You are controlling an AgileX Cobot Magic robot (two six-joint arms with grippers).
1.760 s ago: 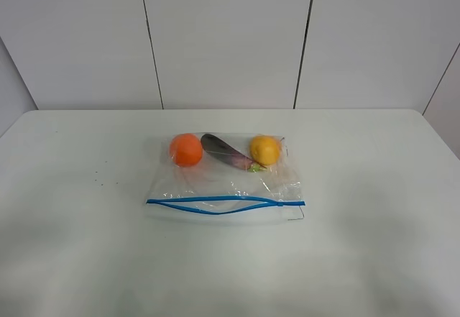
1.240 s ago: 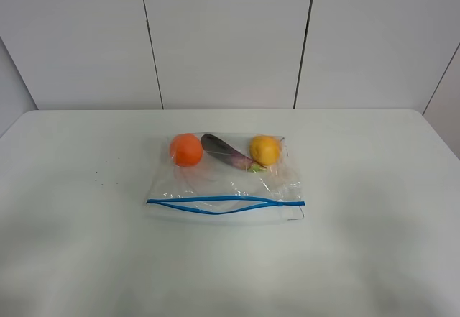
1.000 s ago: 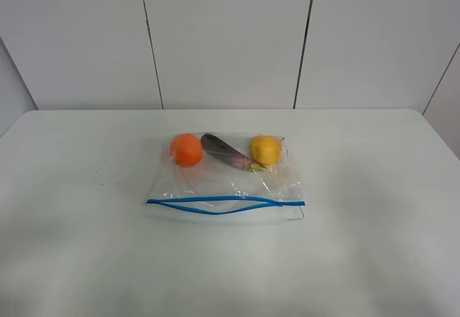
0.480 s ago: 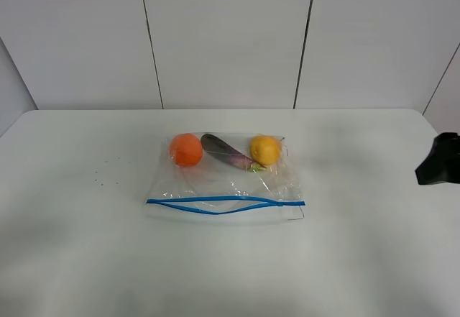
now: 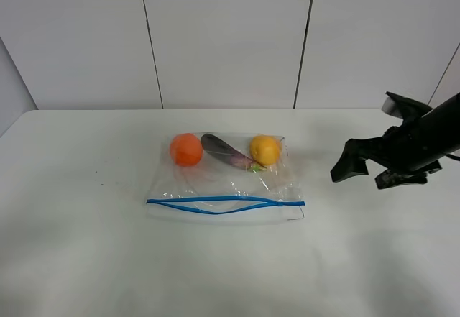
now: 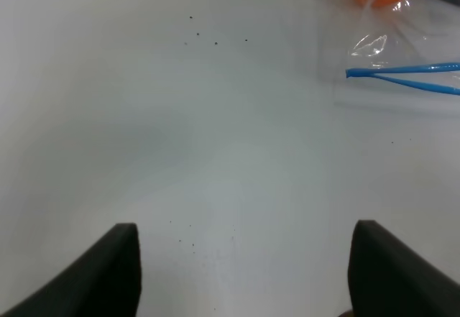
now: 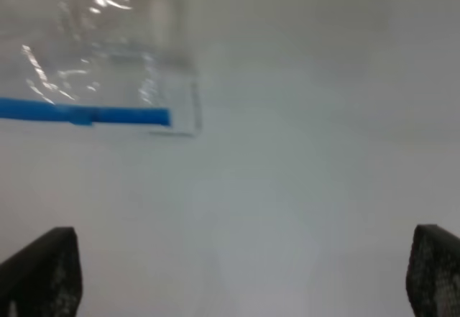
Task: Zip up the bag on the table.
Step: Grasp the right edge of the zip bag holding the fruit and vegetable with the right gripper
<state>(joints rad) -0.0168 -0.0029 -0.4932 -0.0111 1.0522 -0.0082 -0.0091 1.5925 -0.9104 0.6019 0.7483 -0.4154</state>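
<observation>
Right claw (image 5: 358, 180) hovers with jaws spread; left claw (image 6: 244, 231) likewise gapes.

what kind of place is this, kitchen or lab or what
Probably a robot lab or test bench, not a kitchen: a plain white table, blank white wall panels behind it, and a black robot arm near a lone zip bag.

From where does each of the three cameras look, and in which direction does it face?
Exterior high: mounted high, facing down across the table toward the wall; right gripper and arm show.
Left wrist: over the table, looking down; fingertips of the left gripper show.
Right wrist: the same, its own fingertips showing.
Shared: all three see the bag and its blue zipper strip.
</observation>
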